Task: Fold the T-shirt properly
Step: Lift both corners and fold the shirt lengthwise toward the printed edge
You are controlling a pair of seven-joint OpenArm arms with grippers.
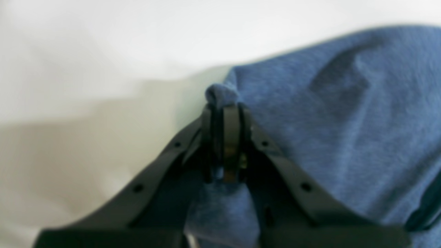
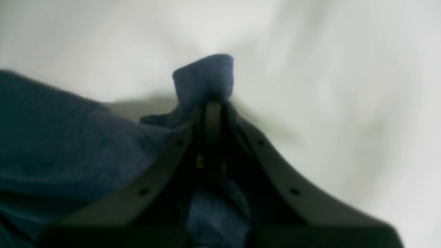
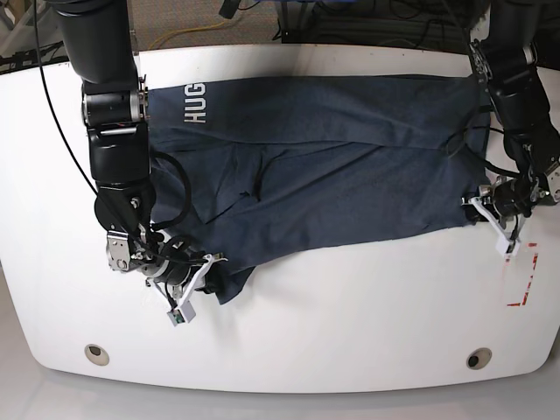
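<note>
T-shirt (image 3: 332, 166), dark blue, white lettering: is lying spread and rumpled across the white surface (image 3: 350, 324), pinched at one near corner by the clenched left hand (image 1: 224, 106) and at the other by the clenched right hand (image 2: 212, 100). Risk: only small nubs of fabric are being held, so a corner is judged likely to be pulled free, or the fold skewed, if the hands are being lifted unevenly.

Both wrist views reach you soft and out of focus. The T-shirt (image 1: 337, 113) runs off the left wrist picture's right and bottom edges, and its corner vanishes between the left gripper (image 1: 225, 110) jaws. In the base view the arm covers none of the white lettering (image 3: 194, 102), and the table (image 3: 350, 324) is cropped on both sides.
</note>
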